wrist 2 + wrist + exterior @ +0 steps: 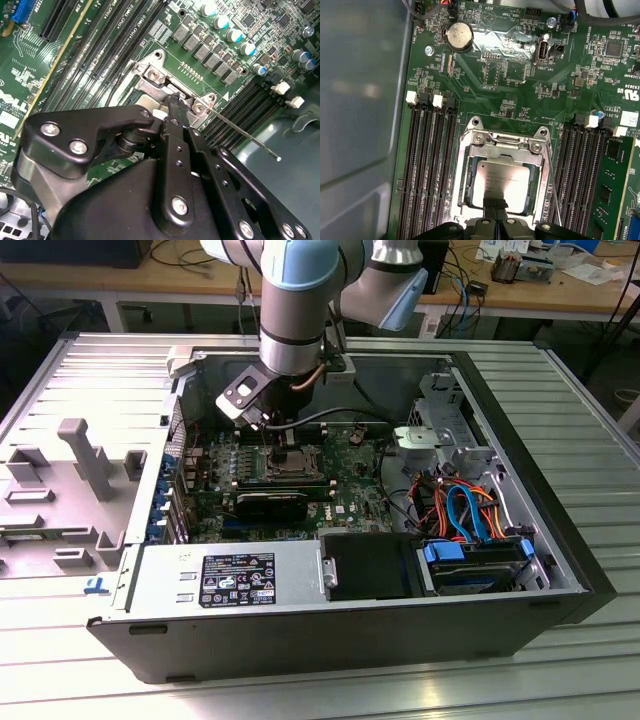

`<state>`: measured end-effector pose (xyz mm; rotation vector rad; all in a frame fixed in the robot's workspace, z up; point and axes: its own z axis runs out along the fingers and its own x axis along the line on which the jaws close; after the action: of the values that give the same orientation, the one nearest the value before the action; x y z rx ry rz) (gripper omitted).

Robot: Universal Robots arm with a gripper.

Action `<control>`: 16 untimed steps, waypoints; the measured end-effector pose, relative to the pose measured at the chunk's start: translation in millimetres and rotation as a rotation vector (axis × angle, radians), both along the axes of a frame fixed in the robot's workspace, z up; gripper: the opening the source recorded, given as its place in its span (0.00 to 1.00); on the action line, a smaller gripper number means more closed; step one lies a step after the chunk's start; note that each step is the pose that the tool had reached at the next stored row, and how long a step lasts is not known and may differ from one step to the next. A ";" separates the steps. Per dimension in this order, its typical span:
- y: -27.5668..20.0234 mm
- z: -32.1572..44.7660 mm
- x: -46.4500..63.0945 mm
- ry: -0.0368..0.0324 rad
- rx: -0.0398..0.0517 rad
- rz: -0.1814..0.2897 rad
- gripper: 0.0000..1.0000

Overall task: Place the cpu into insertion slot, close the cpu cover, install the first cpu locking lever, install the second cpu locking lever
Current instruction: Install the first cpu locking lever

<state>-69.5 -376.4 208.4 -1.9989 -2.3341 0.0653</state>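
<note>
In the first wrist view the cpu (pixel 502 175) lies flat in the insertion slot (pixel 536 186), its silver top showing through the window of the cpu cover (pixel 464 167), which lies down over it. My gripper (pixel 495 204) is shut, its tips together at the cpu's edge where it meets the cover's rim. A thin wire locking lever (pixel 553 192) runs along one side of the socket. In the second wrist view this lever (pixel 250 141) sticks out past the socket's corner, and the gripper (pixel 173 102) points at the cover's end. In the exterior view the gripper (pixel 283 445) hangs over the socket (pixel 300 462).
Long black memory slots (pixel 427 165) flank the socket on both sides. A coin cell (pixel 457 36) sits further along the board. In the case are a black card (pixel 272 502), a power supply (pixel 235 575) and cabled drives (pixel 465 515). A grey fixture (pixel 85 455) stands at the exterior view's left.
</note>
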 end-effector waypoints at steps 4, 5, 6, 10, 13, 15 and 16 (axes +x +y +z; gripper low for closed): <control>0.0 0.2 1.9 0.0002 -0.0001 0.000 0.11; 0.1 -0.5 2.0 0.0001 0.0001 0.000 0.11; 0.0 -1.4 2.0 0.0002 -0.0002 0.000 0.11; 0.0 -3.5 1.9 0.0003 -0.0007 0.000 0.11; 0.0 1.5 5.1 0.0004 -0.0005 0.000 0.11; 0.0 4.1 8.9 0.0012 -0.0003 0.000 0.11; 0.0 5.2 10.5 0.0017 -0.0002 0.000 0.11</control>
<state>-59.0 -376.4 213.5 -1.9984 -2.3330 0.0672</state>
